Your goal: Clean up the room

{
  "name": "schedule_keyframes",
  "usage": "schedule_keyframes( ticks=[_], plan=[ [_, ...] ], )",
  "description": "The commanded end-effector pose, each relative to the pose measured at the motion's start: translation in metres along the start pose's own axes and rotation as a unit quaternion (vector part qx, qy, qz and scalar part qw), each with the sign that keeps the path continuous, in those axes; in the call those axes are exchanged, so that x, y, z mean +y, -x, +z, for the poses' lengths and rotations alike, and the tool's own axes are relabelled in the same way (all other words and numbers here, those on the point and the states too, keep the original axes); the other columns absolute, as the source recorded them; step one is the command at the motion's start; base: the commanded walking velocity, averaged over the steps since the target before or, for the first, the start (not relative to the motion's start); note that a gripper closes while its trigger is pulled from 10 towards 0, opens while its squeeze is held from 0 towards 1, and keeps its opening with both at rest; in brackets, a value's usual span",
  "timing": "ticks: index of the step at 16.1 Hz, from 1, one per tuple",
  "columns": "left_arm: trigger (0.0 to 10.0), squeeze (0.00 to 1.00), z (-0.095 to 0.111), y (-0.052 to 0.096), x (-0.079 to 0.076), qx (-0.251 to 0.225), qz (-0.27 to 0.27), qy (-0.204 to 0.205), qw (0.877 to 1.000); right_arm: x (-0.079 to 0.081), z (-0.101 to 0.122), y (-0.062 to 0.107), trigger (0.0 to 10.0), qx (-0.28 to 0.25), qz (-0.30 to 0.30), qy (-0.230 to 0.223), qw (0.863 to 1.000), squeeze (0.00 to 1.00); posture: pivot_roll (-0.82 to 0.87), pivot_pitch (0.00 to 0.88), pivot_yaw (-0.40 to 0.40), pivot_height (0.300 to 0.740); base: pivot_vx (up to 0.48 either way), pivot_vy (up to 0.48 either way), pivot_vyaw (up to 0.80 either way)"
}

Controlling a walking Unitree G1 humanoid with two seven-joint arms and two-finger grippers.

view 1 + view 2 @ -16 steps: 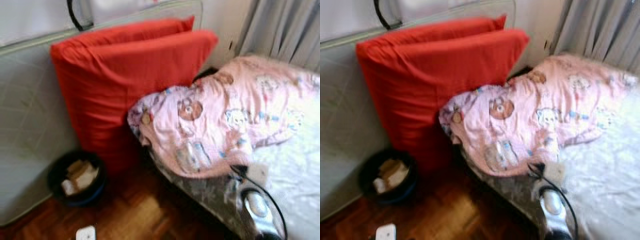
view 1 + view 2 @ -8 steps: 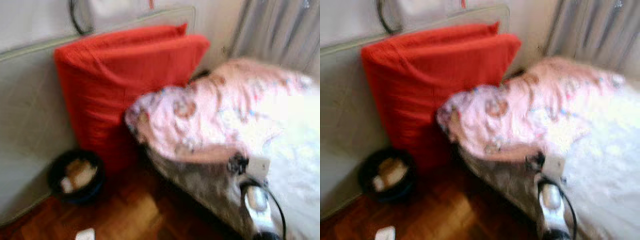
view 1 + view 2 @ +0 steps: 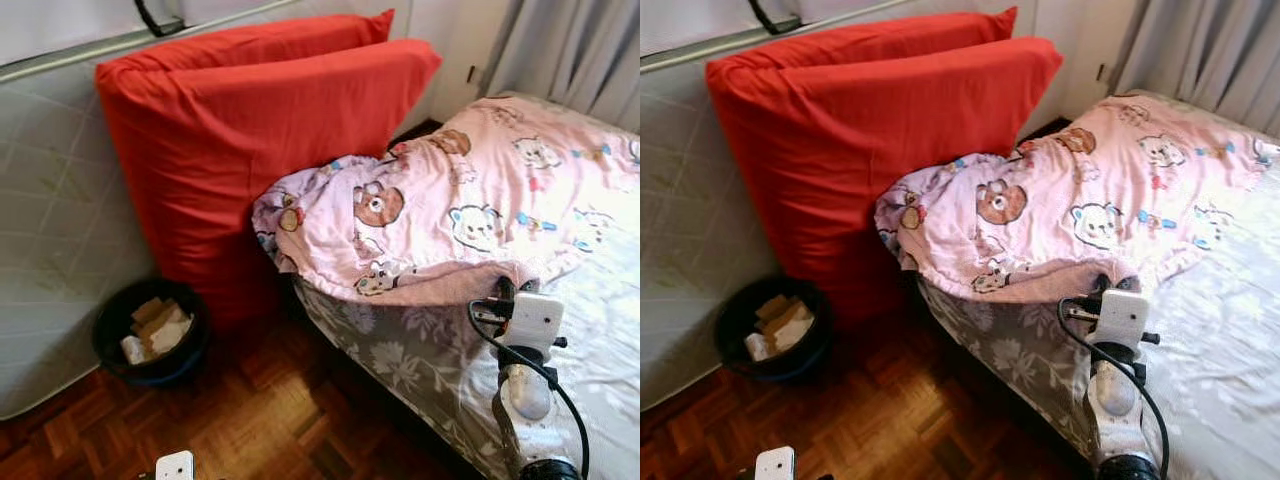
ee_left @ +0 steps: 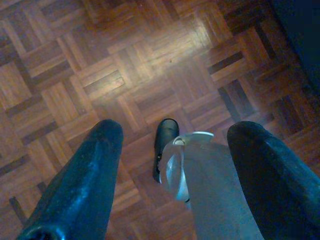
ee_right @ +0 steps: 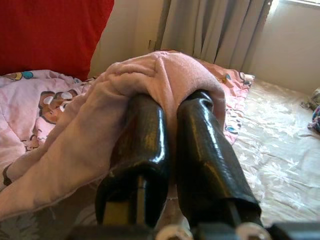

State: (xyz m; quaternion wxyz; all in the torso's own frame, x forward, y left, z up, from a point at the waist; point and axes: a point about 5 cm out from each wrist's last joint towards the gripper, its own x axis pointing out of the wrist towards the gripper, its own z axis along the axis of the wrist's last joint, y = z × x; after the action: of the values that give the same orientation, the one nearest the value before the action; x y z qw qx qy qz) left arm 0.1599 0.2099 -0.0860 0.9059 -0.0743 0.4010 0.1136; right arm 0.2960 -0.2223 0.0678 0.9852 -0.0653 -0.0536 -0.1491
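Now the right gripper (image 5: pixel 167 107) is pinched tight on the pink blanket's (image 3: pixel 470 200) edge to tidy the bed (image 3: pixel 600 330), while the left gripper (image 4: pixel 175 165) hangs open.

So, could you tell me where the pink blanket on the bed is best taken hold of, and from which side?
Best by its folded lower edge, where the pink blanket hangs at the side of the bed. That edge is a thick, loose lip standing clear of the sheet, so two fingers can pinch it from the floor side. The right gripper is shut on just that fold.
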Motion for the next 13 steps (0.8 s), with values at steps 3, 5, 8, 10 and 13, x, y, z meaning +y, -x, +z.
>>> schedule_keyframes(
  ticks=[3, 5, 8, 10, 13],
  plan=[
    [10.0, 0.0, -0.007, 0.002, 0.005, 0.014, 0.002, -0.016, 1.0, 0.0, -0.014, 0.019, 10.0, 0.027, 0.013, 0.016, 0.999, 0.0, 0.01, 0.071, -0.017, 0.74, 0.0, 0.0, 0.0],
    [10.0, 0.0, -0.007, 0.002, 0.005, 0.014, 0.001, -0.019, 1.0, -0.004, -0.011, 0.027, 10.0, 0.012, 0.0, 0.014, 1.0, 0.0, 0.0, 0.073, -0.016, 0.74, 0.0, 0.0, 0.0],
    [10.0, 0.0, -0.006, 0.002, 0.006, 0.015, 0.0, -0.022, 1.0, -0.015, -0.006, 0.037, 10.0, -0.012, -0.017, 0.051, 0.998, 0.0, 0.0, 0.071, -0.015, 0.74, 0.0, 0.0, 0.0],
    [10.0, 0.0, -0.006, 0.002, 0.005, 0.015, -0.001, -0.023, 1.0, -0.015, -0.024, 0.045, 10.0, 0.049, -0.013, 0.051, 0.997, 0.0, -0.01, 0.07, -0.016, 0.74, 0.0, 0.0, 0.0],
    [10.0, 0.0, -0.006, 0.002, 0.005, 0.015, -0.004, -0.028, 0.999, -0.007, -0.082, 0.074, 10.0, 0.255, 0.035, 0.036, 0.966, 0.0, 0.0, 0.068, -0.019, 0.74, 0.0, 0.0, 0.0]
  ],
)
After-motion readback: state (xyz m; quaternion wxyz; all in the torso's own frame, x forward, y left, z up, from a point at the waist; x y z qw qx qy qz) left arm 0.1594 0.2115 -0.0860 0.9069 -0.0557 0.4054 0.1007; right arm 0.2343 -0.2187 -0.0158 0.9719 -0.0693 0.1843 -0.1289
